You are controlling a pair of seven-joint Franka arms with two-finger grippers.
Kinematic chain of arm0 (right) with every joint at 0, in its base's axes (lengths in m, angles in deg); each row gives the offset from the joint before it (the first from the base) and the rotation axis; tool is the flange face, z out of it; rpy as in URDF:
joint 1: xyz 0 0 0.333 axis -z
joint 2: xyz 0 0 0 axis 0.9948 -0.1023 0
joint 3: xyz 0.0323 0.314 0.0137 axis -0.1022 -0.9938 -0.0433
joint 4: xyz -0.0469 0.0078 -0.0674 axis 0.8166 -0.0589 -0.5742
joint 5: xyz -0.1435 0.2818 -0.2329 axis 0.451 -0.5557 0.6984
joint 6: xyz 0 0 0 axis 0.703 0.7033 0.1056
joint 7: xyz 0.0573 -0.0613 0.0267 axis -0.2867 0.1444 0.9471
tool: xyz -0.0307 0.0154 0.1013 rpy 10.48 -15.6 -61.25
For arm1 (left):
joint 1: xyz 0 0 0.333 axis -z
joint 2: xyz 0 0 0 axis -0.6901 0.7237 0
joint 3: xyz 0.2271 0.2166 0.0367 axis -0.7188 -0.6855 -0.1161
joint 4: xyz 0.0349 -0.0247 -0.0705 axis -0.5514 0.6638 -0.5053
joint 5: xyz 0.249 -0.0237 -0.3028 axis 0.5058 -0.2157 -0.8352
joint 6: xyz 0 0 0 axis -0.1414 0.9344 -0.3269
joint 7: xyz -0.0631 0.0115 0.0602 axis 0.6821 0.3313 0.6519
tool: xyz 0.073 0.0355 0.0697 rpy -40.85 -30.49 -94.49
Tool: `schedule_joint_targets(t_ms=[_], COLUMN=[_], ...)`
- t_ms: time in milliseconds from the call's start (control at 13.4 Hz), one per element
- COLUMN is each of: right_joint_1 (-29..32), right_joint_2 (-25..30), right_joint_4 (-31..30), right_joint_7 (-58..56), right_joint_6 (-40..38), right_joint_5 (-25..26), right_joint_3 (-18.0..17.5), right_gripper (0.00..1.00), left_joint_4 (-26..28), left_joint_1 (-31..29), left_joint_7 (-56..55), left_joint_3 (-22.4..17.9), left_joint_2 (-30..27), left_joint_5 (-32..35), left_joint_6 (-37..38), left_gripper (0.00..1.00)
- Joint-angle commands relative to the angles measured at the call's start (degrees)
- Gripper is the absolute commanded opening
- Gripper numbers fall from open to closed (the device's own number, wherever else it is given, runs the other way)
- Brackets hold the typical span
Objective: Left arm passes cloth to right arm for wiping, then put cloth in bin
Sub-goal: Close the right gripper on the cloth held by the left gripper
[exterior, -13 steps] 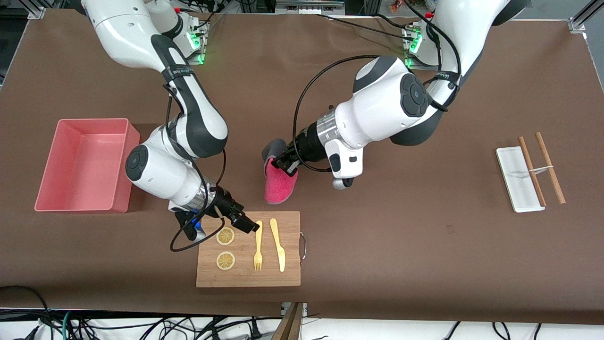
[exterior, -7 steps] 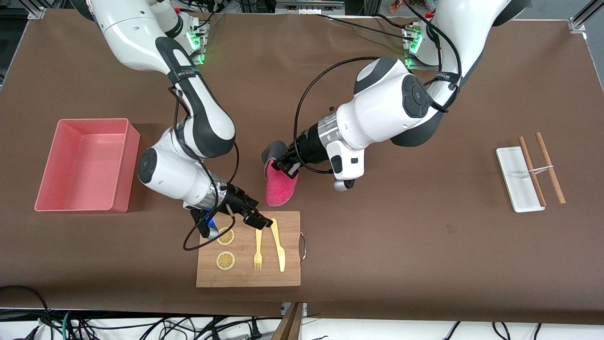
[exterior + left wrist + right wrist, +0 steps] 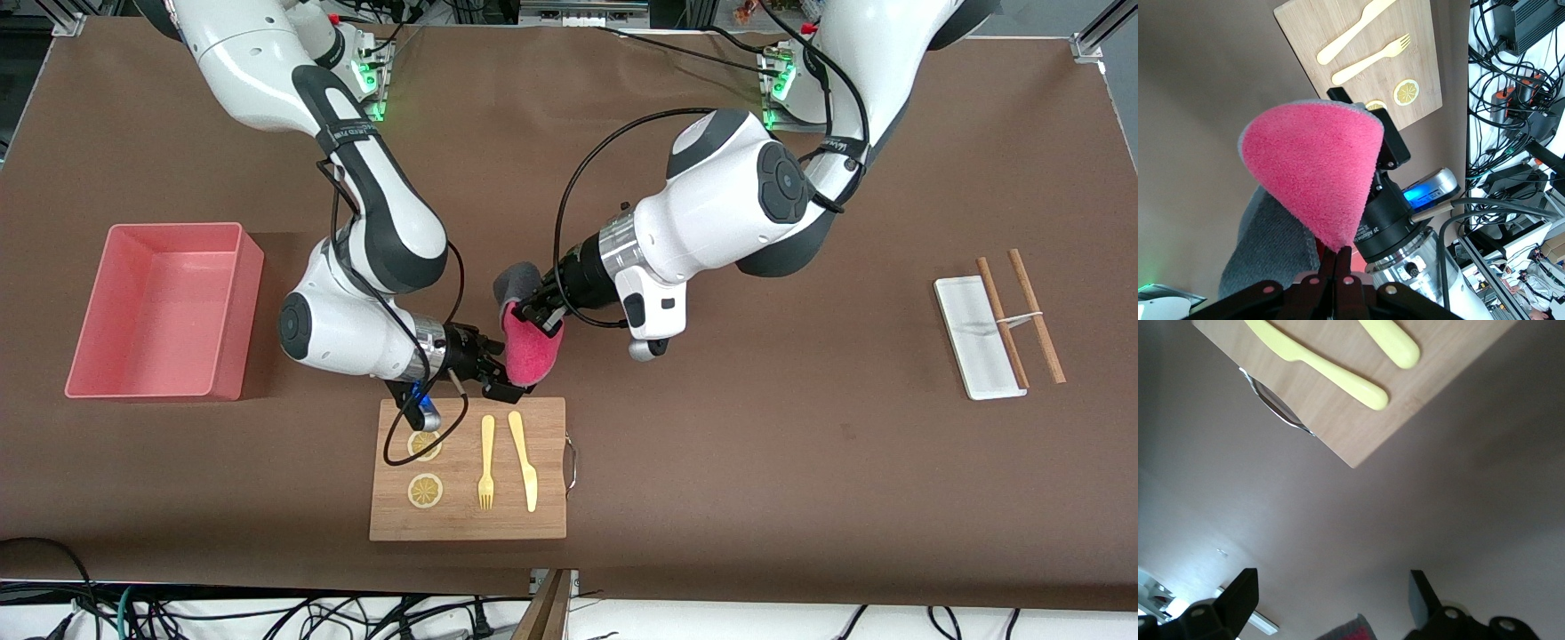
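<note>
The cloth [image 3: 532,345] is magenta-pink with a grey reverse [image 3: 1271,243] and hangs in the air over the table, just off the cutting board's edge. My left gripper [image 3: 539,311] is shut on its upper corner, where the fingertips [image 3: 1338,257] pinch the pink tip [image 3: 1313,175]. My right gripper [image 3: 507,384] stands open at the cloth's lower end. Its black fingers [image 3: 1238,590] are wide apart, and a corner of the cloth [image 3: 1353,631] shows between them, ungripped. In the left wrist view, my right gripper [image 3: 1390,143] shows close against the cloth. The salmon-pink bin [image 3: 227,307] stands empty toward the right arm's end.
A wooden cutting board [image 3: 547,520] lies near the front edge with a yellow fork [image 3: 486,462], a knife [image 3: 524,460] and two lemon slices [image 3: 425,490] on it. A white tray [image 3: 969,342] with chopsticks [image 3: 1036,316] lies toward the left arm's end.
My right gripper has swung off the cutting board and up to the cloth's lower end, staying open. The left arm has held the cloth nearly still.
</note>
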Motion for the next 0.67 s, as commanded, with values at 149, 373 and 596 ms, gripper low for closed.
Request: schedule_joint_targets(t_ms=[149, 373, 596], right_joint_1=[1.6, 3.7, 4.5], right_joint_2=[-0.2, -0.2, -0.2], right_joint_4=[1.3, 1.7, 3.3], right_joint_7=[0.9, 0.4, 0.6], right_joint_6=[-6.9, -8.2, -10.7], right_joint_5=[-1.2, -2.2, -2.6], right_joint_3=[0.1, -0.1, -0.2], right_gripper=[0.98, 0.99, 0.99], left_joint_4=[-1.6, -1.5, -1.5], left_joint_1=[0.4, 0.5, 0.4], left_joint_7=[-0.2, 0.0, 0.0], left_joint_3=[-0.2, -0.2, -0.2], left_joint_2=[0.6, 0.6, 0.6], left_joint_5=[-1.5, -1.5, -1.5], left_joint_6=[-0.1, -0.1, -0.1], left_gripper=[0.00, 0.00, 0.00])
